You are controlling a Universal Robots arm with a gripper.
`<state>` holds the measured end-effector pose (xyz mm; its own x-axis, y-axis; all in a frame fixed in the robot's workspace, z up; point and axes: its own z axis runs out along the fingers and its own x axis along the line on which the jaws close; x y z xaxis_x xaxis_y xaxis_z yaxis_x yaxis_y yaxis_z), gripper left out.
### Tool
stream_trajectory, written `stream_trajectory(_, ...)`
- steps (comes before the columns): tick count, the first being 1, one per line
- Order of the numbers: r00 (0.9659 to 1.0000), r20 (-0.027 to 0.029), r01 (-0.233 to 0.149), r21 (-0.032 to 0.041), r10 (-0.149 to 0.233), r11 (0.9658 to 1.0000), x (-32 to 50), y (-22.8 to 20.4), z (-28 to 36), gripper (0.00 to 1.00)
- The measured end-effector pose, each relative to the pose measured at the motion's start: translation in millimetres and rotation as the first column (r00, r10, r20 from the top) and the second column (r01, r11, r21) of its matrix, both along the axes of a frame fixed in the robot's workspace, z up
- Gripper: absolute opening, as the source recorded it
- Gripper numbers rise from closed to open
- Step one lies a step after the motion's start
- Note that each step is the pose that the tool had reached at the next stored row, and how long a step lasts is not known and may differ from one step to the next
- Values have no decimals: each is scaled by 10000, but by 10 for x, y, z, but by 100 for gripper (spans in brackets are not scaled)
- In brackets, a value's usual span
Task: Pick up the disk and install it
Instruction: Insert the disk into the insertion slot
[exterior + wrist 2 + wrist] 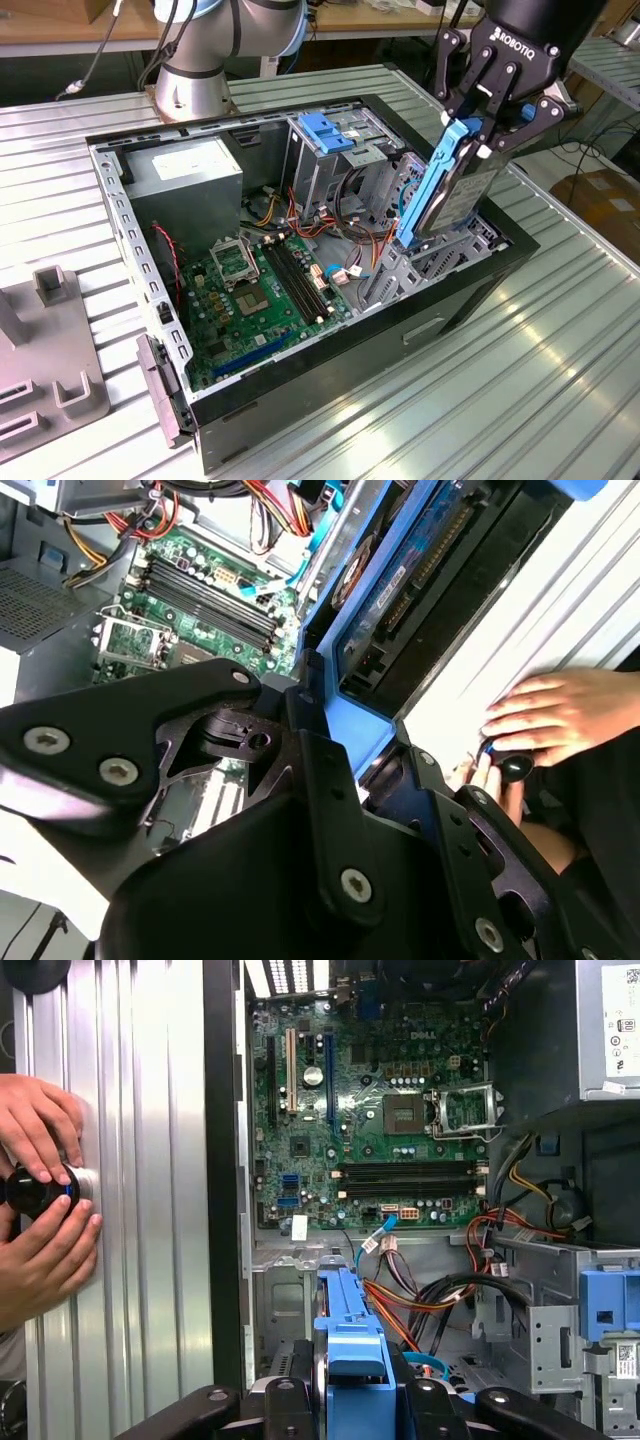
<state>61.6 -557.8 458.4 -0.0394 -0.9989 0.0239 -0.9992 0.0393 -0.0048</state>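
One disk [448, 195] was held on edge, slightly tilted, in the upper right of the exterior view. Its lower end was brought to the drive bay [430, 262] of the open computer case [400, 335], a pose judged to suit sliding it down between the bay's guides. The gripper [478, 128] was clenched on the disk's upper end, drawn in to the width of the blue rail and touching nothing else, while two hands [40, 1250] were rested on a dark knob [38, 1188] on the ribbed surface [150, 1210] at the left of the first wrist view.
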Motion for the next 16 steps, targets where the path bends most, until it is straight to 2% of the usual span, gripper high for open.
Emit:
stream_trajectory(5,10000,0,1,0,-1,10000,2,0,-38,37)
stream_trajectory(16,10000,0,2,0,-2,10000,9,5,-72,37)
